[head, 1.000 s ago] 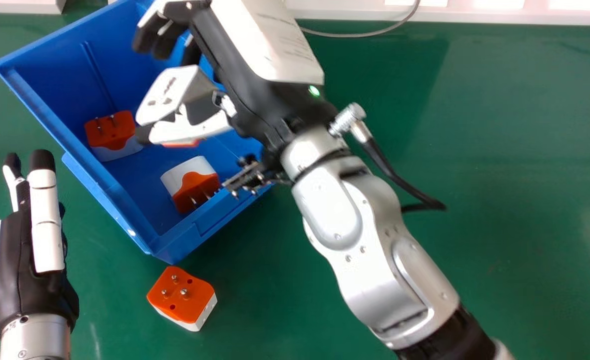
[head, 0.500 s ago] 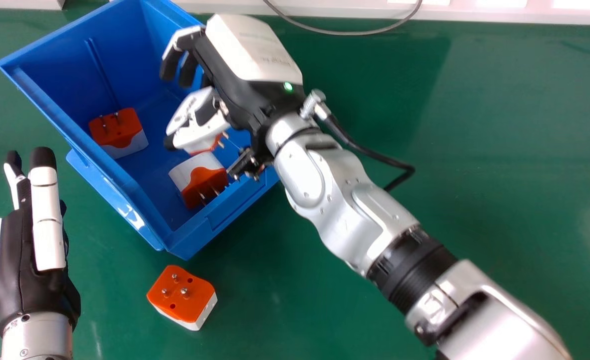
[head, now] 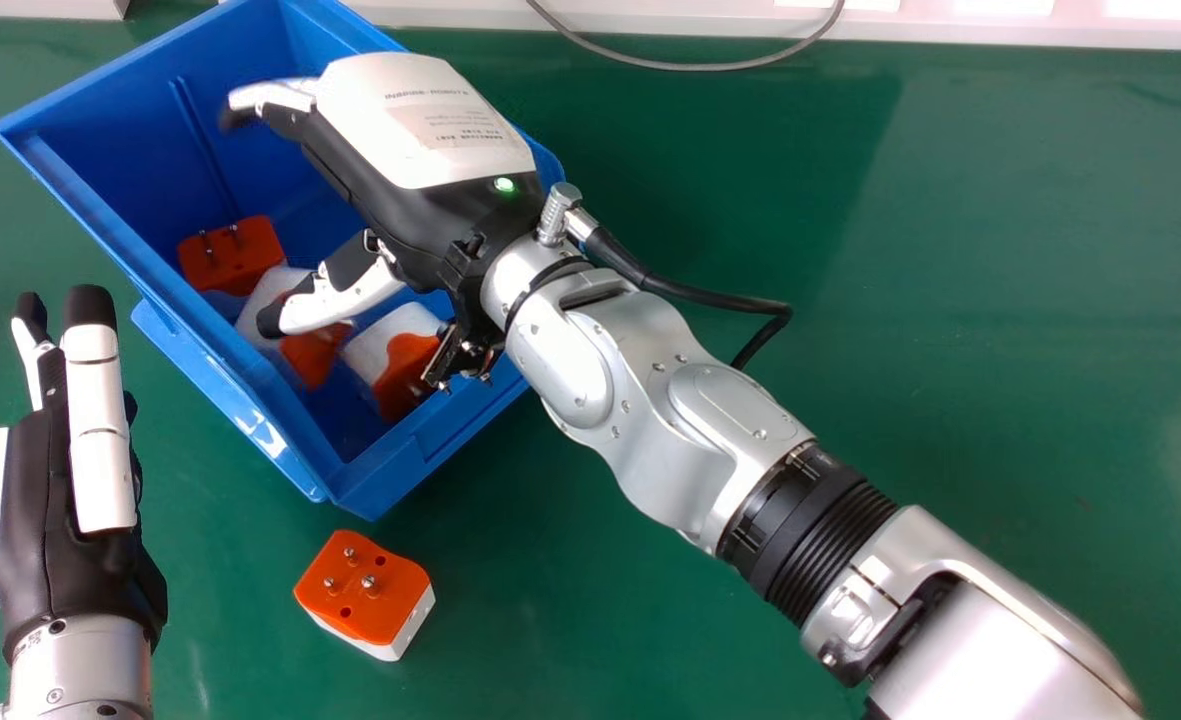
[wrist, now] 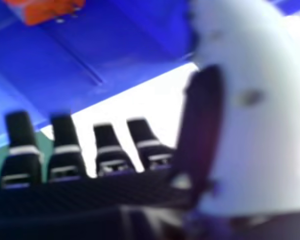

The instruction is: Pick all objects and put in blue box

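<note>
The right robot hand (head: 420,130), open and empty over the blue box (head: 100,150), partly hides the middle plug (head: 312,354).

from the head i look forward and down, well above the worktop (head: 950,300); the camera at my right hand (head: 400,205) faces closely into the blue box (head: 430,450), seen in both.

Box (head: 382,488): smooth, glossy plastic
Plugs (head: 390,605): smooth plastic, metal pins (head: 369,583)
Table (head: 950,250): smooth, faintly glossy
Forearm (head: 640,450): smooth metal
</note>
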Motion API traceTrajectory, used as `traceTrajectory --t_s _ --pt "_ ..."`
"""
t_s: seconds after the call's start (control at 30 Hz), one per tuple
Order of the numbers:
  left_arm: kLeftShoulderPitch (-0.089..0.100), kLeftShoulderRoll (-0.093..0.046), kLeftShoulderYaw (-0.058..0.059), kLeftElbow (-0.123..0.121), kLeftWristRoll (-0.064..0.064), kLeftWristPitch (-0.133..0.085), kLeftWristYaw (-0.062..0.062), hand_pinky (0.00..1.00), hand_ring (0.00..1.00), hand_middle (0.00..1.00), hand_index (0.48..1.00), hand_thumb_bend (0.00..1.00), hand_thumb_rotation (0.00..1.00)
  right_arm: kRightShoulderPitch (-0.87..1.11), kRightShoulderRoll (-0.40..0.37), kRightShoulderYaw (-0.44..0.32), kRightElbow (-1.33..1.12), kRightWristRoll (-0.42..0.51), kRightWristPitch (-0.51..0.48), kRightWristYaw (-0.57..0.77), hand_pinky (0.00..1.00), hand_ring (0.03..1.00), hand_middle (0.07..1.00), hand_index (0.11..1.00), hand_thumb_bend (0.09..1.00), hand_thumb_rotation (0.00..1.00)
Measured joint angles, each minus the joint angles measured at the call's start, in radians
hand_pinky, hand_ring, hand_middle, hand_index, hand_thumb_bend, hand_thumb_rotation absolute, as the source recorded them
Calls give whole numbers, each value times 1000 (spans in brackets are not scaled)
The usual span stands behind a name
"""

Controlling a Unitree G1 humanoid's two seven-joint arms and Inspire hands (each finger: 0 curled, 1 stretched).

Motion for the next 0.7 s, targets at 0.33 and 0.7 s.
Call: traceTrajectory --t_s 0.33,0.7 --pt "-1 0 -5 12 1 -3 0 1000 1000 1000 1000 613 1000 2 0 8 -71 -4 31 -10 893 1000 1000 1000 753 1000" --pt "-4 4 2 18 1 -5 -1 1000 1000 1000 1000 613 1000 262 -44 30 -515 -42 87 21 886 1000 1000 1000 631 1000"
